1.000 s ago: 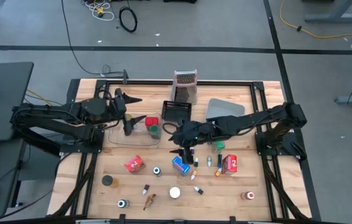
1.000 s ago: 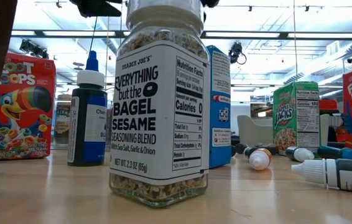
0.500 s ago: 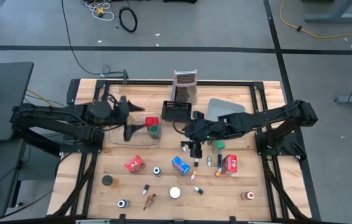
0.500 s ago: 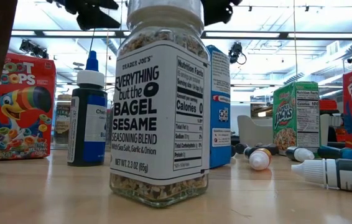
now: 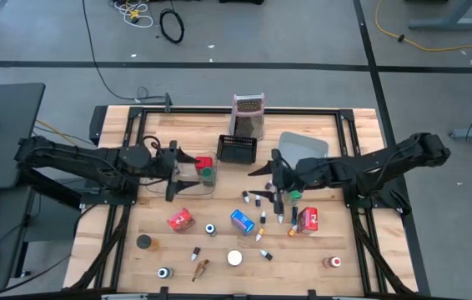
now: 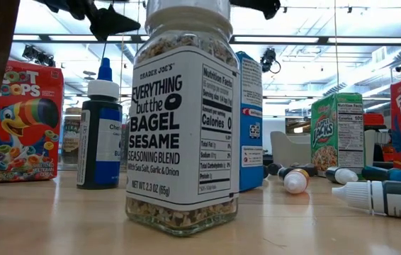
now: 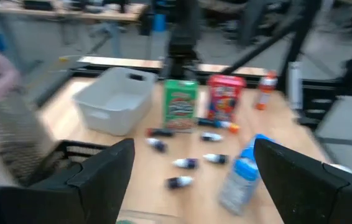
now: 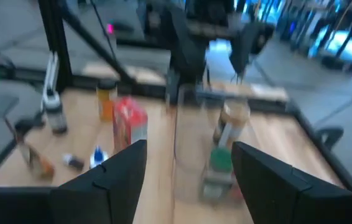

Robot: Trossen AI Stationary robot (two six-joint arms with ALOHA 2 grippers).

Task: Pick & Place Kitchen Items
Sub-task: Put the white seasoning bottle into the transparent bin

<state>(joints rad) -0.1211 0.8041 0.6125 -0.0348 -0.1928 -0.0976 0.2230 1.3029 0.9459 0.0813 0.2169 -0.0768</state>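
Observation:
The kitchen items lie spread over the near half of the table: a red packet (image 5: 180, 219), a blue packet (image 5: 241, 221), another red packet (image 5: 307, 219), a green packet (image 5: 293, 196), several round jars such as a white-lidded one (image 5: 234, 258), and small bottles (image 5: 261, 218). A red jar (image 5: 203, 162) and a green jar (image 5: 208, 174) stand in the clear tub (image 5: 163, 185). My left gripper (image 5: 178, 172) hangs open over the tub, nothing between its fingers (image 7: 111, 171). My right gripper (image 5: 272, 185) is open and holds nothing, above the table between the blue and green packets.
At the back stand a silvery box grater (image 5: 248, 117), a black mesh basket (image 5: 238, 148) and a grey tray (image 5: 303, 146). In the low view a seasoning jar (image 6: 183, 120) fills the foreground, with a blue-capped bottle (image 6: 101, 134) beside it. Bare wood lies at the near right.
My right gripper has drawn back from above the blue packet toward the table's right edge and tipped up from pointing downward to nearly level, staying open. My left gripper has moved toward the near edge and lower, over the clear tub, still open.

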